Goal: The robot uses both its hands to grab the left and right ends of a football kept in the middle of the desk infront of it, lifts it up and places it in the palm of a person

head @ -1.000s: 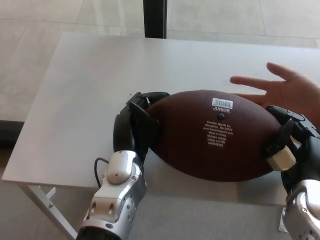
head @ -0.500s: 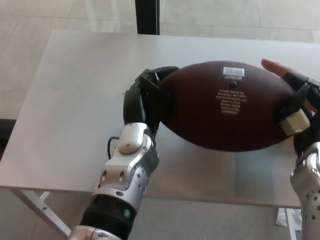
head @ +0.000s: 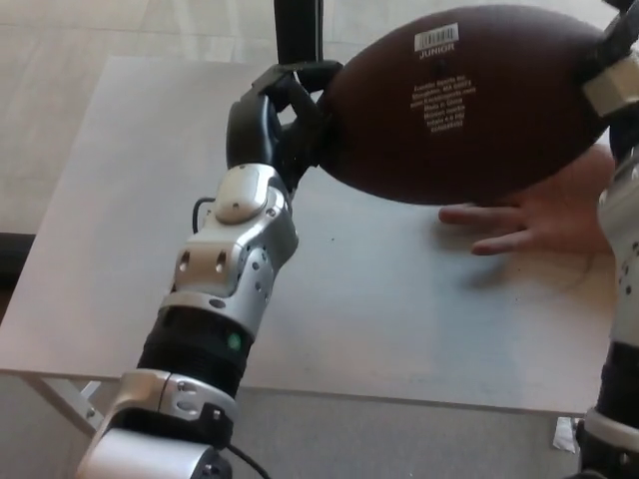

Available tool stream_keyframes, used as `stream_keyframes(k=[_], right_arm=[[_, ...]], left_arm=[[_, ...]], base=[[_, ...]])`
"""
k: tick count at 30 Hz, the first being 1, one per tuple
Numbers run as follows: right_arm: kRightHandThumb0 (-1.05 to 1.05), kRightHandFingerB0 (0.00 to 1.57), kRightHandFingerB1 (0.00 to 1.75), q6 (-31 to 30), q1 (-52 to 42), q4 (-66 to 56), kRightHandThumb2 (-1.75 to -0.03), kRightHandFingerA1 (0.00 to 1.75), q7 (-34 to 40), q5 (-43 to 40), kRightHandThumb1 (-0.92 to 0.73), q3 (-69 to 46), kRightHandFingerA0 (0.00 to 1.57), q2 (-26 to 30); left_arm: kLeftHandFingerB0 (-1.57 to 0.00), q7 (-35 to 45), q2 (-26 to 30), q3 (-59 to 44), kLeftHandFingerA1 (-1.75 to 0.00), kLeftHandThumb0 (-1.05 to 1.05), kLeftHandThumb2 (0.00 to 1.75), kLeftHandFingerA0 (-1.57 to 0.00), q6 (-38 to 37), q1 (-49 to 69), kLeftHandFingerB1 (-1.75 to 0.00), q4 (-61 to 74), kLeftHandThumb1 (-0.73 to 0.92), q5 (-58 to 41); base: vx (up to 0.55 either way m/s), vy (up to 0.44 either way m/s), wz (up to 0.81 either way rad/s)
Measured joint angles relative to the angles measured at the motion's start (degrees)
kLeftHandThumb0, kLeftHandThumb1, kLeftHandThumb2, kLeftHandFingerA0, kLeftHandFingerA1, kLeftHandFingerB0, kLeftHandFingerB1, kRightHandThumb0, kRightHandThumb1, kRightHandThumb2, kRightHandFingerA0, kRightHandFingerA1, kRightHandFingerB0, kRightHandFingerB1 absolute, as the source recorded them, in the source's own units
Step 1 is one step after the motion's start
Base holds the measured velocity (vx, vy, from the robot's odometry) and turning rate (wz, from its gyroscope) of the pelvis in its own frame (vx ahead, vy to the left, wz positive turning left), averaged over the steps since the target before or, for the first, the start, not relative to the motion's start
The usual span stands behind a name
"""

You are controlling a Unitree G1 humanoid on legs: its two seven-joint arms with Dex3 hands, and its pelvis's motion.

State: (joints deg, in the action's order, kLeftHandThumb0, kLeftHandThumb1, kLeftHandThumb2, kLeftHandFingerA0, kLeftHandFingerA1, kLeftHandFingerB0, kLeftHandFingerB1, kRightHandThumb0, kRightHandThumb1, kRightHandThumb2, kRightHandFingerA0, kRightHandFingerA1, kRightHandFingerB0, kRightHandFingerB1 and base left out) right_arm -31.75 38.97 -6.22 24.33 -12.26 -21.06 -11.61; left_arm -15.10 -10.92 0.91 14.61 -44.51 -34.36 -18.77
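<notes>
Both hands — left hand (head: 283,118), right hand (head: 619,70) — clamp the football (head: 464,105) above the grey desk (head: 130,220).

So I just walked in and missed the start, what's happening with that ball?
The robot is holding a brown football between its two hands, the left hand on one end and the right hand on the other. The ball is lifted clear of the white desk. A person's open hand lies palm up just below it. The ball has not been set down in the palm yet.
</notes>
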Motion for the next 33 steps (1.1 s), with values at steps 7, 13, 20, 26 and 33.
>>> stream_keyframes(k=[7, 13, 20, 26, 33], right_arm=[[-0.36, 0.82, 1.59, -0.84, 10.41, 5.55, -0.74, 1.71, 1.79, -1.22, -0.92, -5.72, 1.09, 0.49], [-0.26, 0.82, 1.58, -1.3, 18.01, 11.71, -0.87, 1.75, 3.17, -2.37, -0.81, -10.21, 1.02, 0.82], [-0.38, 0.76, 1.61, -1.23, 20.23, 21.08, -0.67, 1.75, 4.45, -5.0, -0.89, -15.85, 0.98, 0.88], [-0.42, 0.75, 1.5, 1.52, 20.09, 29.45, -0.67, 1.75, 5.86, -5.68, -0.91, -19.61, 0.94, 3.0], [-0.25, 0.87, 1.26, 5.15, 16.72, 36.38, -0.7, 1.7, 5.9, -5.83, -0.71, -20.15, 1.03, 5.9]], left_arm=[[-0.63, 0.01, 2.97, 3.38, -1.71, -0.3, 0.62, -0.69, 1.95, -8.02, -1.46, -5.68, 0.65, 3.04], [-0.51, 0.01, 2.71, 4.99, -1.02, -0.66, 0.7, -0.55, 4.4, -13.68, -0.71, -10.74, 0.92, 4.57], [-0.58, -2.92, -3.35, 4.98, -0.75, -0.63, 0.71, -0.56, 6.77, -16.67, -0.56, -16.86, 0.92, 6.16], [-0.46, -1.23, -3.69, 7.94, -0.83, -0.61, 0.76, -0.5, 6.77, -17.63, -0.57, -21.53, 0.92, 8.06], [-0.44, 1.81, -3.94, 11.98, -0.69, -0.53, 0.66, -0.51, 4.65, -19.1, -0.49, -27.07, 0.87, 10.57]], base=[[0.0, 0.0, 0.0], [0.0, 0.0, 0.0], [0.0, 0.0, 0.0], [0.0, 0.0, 0.0], [0.0, 0.0, 0.0]])
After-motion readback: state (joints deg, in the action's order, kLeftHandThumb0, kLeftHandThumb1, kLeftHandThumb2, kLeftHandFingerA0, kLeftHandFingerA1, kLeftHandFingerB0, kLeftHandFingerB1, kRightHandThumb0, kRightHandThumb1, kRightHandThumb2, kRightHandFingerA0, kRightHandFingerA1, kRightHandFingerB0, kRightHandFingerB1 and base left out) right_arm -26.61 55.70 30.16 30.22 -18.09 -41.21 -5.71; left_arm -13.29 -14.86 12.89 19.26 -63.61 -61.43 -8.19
